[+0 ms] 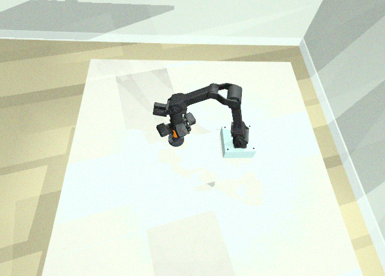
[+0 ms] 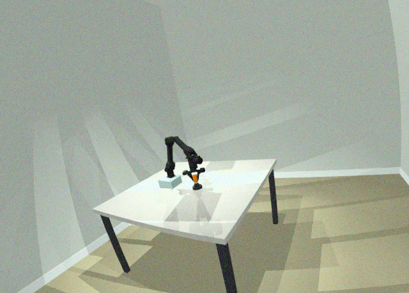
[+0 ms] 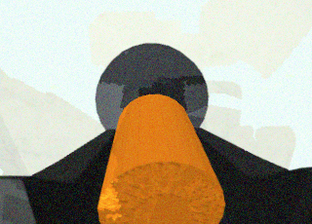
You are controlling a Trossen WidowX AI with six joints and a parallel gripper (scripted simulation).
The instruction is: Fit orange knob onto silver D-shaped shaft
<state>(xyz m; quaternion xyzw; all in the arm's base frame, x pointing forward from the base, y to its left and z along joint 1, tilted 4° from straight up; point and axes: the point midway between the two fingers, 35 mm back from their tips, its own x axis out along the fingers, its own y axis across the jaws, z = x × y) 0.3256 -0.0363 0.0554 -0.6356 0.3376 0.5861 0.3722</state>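
The orange knob is held upright between the fingers. My gripper is shut on it, one finger at each side. The dark round pedestal stands on the table directly under the knob. In the exterior view the knob's lower end is at or just above the top of the pedestal; I cannot tell if they touch. The silver shaft and the hole under the knob are hidden in all views, so the flat sides cannot be compared.
The arm's pale teal base block stands on the white table, to the right of the pedestal in the top view. Shadows and light patches lie over the table top. Walls stand beyond the table.
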